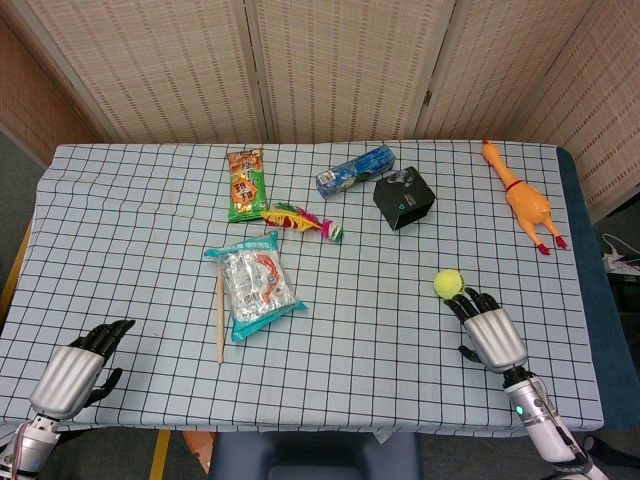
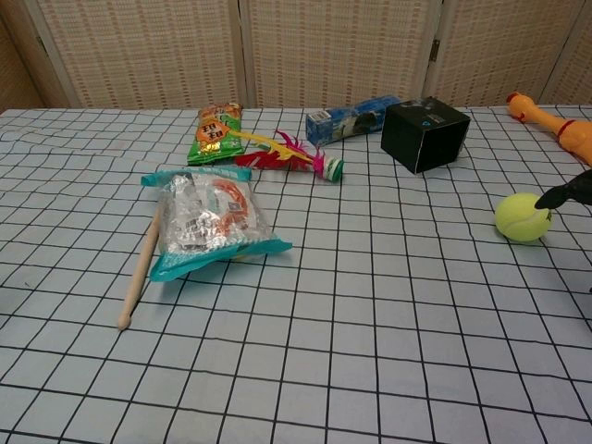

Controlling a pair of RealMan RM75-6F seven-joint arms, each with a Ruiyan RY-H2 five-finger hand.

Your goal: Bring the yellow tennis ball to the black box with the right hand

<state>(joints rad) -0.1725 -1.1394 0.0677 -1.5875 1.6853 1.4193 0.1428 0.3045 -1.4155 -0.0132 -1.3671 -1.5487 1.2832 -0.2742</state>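
Right hand (image 1: 487, 325) fingertips at tennis ball (image 1: 449, 283); labels unreadable.

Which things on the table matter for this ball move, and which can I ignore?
Job: yellow tennis ball, black box, right hand with fingertips at the ball.

Lying about: rubber chicken, blue packet, green snack bag, feathered shuttlecock, clear bag, wooden stick. Left hand idle.

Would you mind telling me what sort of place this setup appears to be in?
Probably an indoor test area, not a home: a table under a checked cloth, woven folding screens behind it, and unrelated things laid out, such as a tennis ball, black box and rubber chicken.
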